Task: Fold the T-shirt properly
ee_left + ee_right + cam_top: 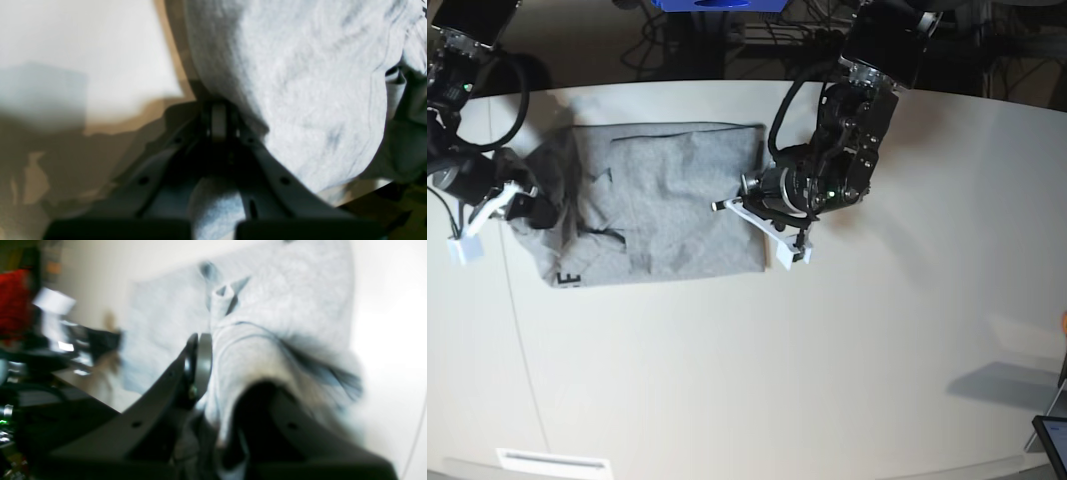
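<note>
**T-shirt pinched at both sides, partway through a fold**

The T-shirt [662, 205] lies on the pale table [827, 350] toward the far left part of it, already gathered into a rough rectangle, plain grey side mostly up. A bit of black lettering peeks out at its near left corner, so I judge the printed face is turned under.

Each arm has hold of one side. The left gripper [762, 215] sits at the shirt's right edge; its wrist view shows the fingers pressed together with grey cloth [217, 206] bunched between them. The right gripper [512, 205] is at the opposite edge, where the fabric rises in a rumpled heap; from its own camera the jaws look closed on a thick fold of cloth [233, 353], though that picture is blurred. Holding both sides at once looks meant to keep the fabric taut so a fold can be carried over evenly.

Around it there is little to get in the way. The table near me is bare, with a white label [552, 462] at the near edge and the corner of a dark device [1052, 440] at the far right. Cables [717, 40] and a blue object [717, 4] sit beyond the table's back edge, clear of the shirt. The real obstacle is the shirt itself: the bunched left side and the creases across the middle could spoil a neat fold.
</note>
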{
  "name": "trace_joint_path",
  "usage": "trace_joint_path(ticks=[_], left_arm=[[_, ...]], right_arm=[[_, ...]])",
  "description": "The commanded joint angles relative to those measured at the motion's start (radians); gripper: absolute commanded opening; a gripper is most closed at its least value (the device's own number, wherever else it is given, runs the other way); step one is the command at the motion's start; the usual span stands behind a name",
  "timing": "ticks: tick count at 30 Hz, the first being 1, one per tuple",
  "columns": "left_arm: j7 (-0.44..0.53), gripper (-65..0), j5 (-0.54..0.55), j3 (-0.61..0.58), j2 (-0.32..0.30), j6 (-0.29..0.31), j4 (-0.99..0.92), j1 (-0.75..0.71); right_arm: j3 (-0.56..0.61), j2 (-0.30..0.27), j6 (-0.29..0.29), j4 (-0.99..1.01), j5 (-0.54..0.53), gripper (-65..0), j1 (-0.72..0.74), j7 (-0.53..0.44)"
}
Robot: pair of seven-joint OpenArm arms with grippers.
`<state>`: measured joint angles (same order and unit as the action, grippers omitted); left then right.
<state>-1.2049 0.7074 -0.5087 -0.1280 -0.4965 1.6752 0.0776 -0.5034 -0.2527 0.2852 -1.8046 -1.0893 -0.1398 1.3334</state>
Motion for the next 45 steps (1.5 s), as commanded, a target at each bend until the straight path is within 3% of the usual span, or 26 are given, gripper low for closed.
trace_joint_path(ticks=[1, 13, 20, 45], left_arm=[[0.006, -65.0, 0.002, 0.003, 0.0, 0.005, 0.016, 0.018], [0.006, -65.0, 0.002, 0.005, -0.015, 0.005, 0.016, 0.038], [0.006, -65.0, 0.002, 0.008, -0.057, 0.005, 0.016, 0.05], [0.006, -65.0, 0.001, 0.003, -0.055, 0.005, -0.013, 0.063]], right_arm=[[-0.002, -0.003, 0.001, -0.033, -0.025, -64.9, 0.01, -0.015], [0.094, 0.013, 0.001, -0.068, -0.013, -64.9, 0.01, -0.021], [0.133, 0.013, 0.001, -0.103, -0.013, -64.9, 0.012, -0.021], [0.217, 0.062, 0.001, -0.156, -0.013, -64.9, 0.016, -0.022]])
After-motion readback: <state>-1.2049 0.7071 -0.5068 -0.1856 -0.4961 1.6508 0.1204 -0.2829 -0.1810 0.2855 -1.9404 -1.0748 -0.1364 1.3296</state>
